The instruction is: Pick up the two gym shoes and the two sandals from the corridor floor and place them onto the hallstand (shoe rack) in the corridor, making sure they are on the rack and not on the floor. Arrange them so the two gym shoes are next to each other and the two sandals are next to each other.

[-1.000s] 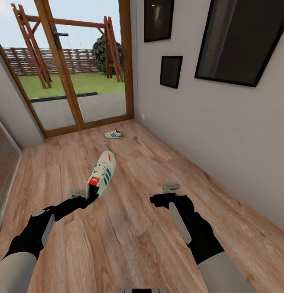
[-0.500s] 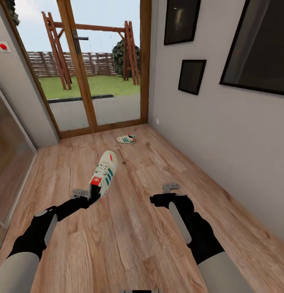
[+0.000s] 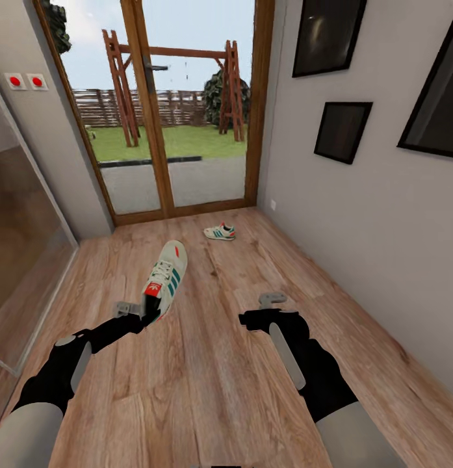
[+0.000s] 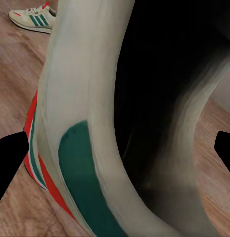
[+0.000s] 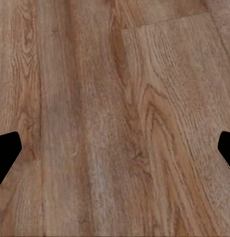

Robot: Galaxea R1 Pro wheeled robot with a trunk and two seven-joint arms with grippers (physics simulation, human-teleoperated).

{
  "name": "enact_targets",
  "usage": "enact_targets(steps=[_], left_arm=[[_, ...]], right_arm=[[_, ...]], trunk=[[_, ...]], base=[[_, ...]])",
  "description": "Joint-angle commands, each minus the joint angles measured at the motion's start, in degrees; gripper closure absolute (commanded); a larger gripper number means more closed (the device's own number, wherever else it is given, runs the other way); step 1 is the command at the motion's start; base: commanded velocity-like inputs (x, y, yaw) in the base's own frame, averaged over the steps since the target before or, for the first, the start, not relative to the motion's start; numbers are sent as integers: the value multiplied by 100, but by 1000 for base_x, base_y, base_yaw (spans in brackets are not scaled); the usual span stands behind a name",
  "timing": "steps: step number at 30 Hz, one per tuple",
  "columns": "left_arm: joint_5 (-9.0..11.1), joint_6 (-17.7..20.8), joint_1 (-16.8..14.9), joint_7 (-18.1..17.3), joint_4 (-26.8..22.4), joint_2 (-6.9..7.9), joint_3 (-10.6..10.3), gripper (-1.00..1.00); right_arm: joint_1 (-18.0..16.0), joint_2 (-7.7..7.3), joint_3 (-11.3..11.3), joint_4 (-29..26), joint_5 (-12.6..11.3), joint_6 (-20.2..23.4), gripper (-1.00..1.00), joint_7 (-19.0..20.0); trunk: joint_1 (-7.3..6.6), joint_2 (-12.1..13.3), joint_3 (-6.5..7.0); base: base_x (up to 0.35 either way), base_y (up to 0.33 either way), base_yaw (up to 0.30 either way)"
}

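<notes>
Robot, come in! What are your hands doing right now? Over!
Left hand shut on one gym shoe, off the floor. Right hand open, empty. Other gym shoe on floor near glass door. Path clear.

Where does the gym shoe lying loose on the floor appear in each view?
Head view: the loose gym shoe sits mid-picture, before the glass door.
Left wrist view: that shoe, top-left corner, beyond the held gym shoe.
Right wrist view: wood-plank floor, the shared landmark.
</notes>
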Motion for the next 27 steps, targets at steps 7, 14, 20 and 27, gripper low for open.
enact_targets(steps=[7,14,20,27], left_arm=[[-1,53,-4,-35,-6,-4,20,100],[-1,53,-4,-35,-6,-4,20,100],[-1,53,-4,-35,-6,-4,20,100],[-5,53,-4,-35,-10,-1,37,100]], right_arm=[[-2,-2,2,-7,-60,14,-100,-57],[-3,-2,3,-7,-60,16,-100,-57],[-3,-2,1,-7,-60,12,-100,-57],[-3,-2,1,-3,-60,17,-100,-57]], trunk=[[3,-2,49],[3,-2,106],[3,-2,155],[3,-2,212]], base=[[348,-74,182],[348,-78,156],[348,-79,152],[346,-118,152]])
